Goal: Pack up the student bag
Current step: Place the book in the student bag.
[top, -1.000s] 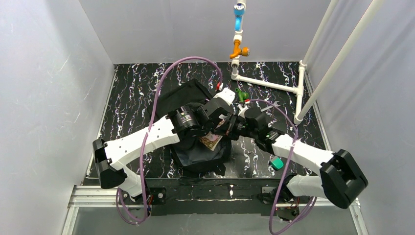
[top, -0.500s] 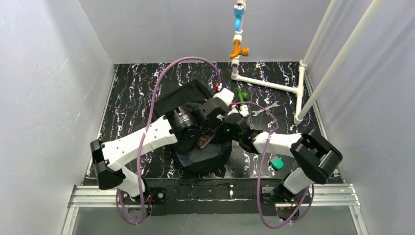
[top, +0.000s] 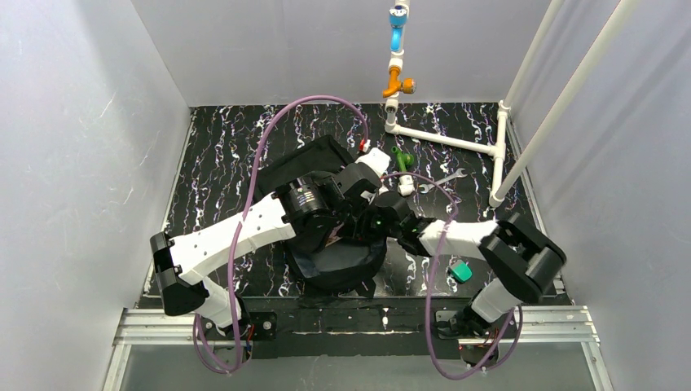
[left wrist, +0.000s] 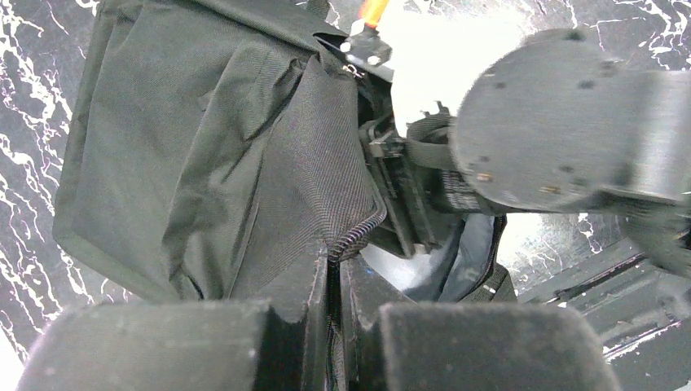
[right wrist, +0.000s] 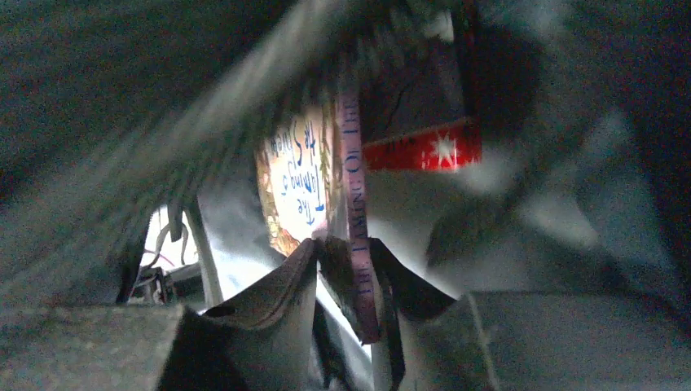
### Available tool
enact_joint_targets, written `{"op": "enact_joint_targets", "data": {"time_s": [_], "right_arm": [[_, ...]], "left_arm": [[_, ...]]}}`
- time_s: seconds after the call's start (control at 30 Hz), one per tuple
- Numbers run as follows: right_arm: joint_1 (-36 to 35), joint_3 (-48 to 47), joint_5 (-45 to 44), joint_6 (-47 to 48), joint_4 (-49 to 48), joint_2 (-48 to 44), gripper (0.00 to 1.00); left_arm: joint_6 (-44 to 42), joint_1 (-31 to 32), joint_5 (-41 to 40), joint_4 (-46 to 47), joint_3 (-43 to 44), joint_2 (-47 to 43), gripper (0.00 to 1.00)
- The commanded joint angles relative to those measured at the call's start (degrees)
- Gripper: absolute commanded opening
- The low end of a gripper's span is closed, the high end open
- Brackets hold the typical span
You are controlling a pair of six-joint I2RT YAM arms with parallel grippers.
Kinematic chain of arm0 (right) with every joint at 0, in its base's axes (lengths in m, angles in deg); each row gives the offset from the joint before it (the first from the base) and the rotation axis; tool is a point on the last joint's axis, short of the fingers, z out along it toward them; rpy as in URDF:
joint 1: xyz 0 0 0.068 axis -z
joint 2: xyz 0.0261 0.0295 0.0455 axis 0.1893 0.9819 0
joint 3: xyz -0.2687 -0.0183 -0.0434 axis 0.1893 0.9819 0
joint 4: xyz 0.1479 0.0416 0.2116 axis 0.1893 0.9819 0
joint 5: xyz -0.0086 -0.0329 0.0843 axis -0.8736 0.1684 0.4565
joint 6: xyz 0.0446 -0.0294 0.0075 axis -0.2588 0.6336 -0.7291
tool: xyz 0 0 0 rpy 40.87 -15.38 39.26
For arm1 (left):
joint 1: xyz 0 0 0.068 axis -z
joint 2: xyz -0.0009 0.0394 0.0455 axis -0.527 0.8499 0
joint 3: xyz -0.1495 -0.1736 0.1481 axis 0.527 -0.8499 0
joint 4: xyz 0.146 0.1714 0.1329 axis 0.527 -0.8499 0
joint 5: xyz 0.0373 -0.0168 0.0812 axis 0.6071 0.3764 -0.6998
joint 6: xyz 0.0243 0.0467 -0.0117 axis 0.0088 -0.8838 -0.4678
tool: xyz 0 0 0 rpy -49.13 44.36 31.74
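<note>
Reaching in from the near left corner of the bench (top: pixel 212 147), the left arm (top: pixel 236 236), white-shelled, with a purple cable (top: pixel 269 138) looped above it. At its end, the left gripper (left wrist: pixel 334 262), pressed together and pinching the zipper edge (left wrist: pixel 358 232) of the student bag (top: pixel 308 159). Lying just left of the middle of the bench, close to the near edge, that black bag, with a flat flap spread toward the far side and a rounded body bulging nearward under both wrists. Beside the pinched lip, pushed into the open mouth from the right, the right gripper (right wrist: pixel 346 254). Between its fingers (right wrist: pixel 281 285), the spine of a paperback (right wrist: pixel 297 183) titled The Taming of the Shrew, standing on edge in the bag's dim interior; cannot tell whether squeezed or merely straddled. Behind the book, a red band with a white star (right wrist: pixel 424 151), otherwise blurred. Farther right, past the bag toward the far edge, a green-handled tool (top: pixel 398 155) and a silver wrench (top: pixel 441 179), near each other on bare marble. Toward the near right corner, just beside the right arm (top: pixel 460 236), a small teal block (top: pixel 462 271). In the far right corner, a white pipe frame (top: pixel 444 140) with an orange valve (top: pixel 399 84) on its upright.
</note>
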Motion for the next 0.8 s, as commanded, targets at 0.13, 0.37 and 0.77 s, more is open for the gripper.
{"op": "enact_joint_targets", "data": {"time_s": [0.13,0.37,0.77], "right_arm": [[-0.2,-7.2,2.6,0.4,-11.3,9.6,0.42],[-0.2,0.7,-0.2,1.9,-8.2,0.9,0.89],[-0.2,-7.1,-6.2,2.8,-6.9,8.3,0.41]], "left_arm": [[1.1,0.3,-1.7,0.2,0.1,-3.5,0.0],[2.3,0.3,-2.9,0.3,-2.3,-3.7,0.0],[5.9,0.3,-0.5,0.4,-4.3,-4.5,0.0]]}}
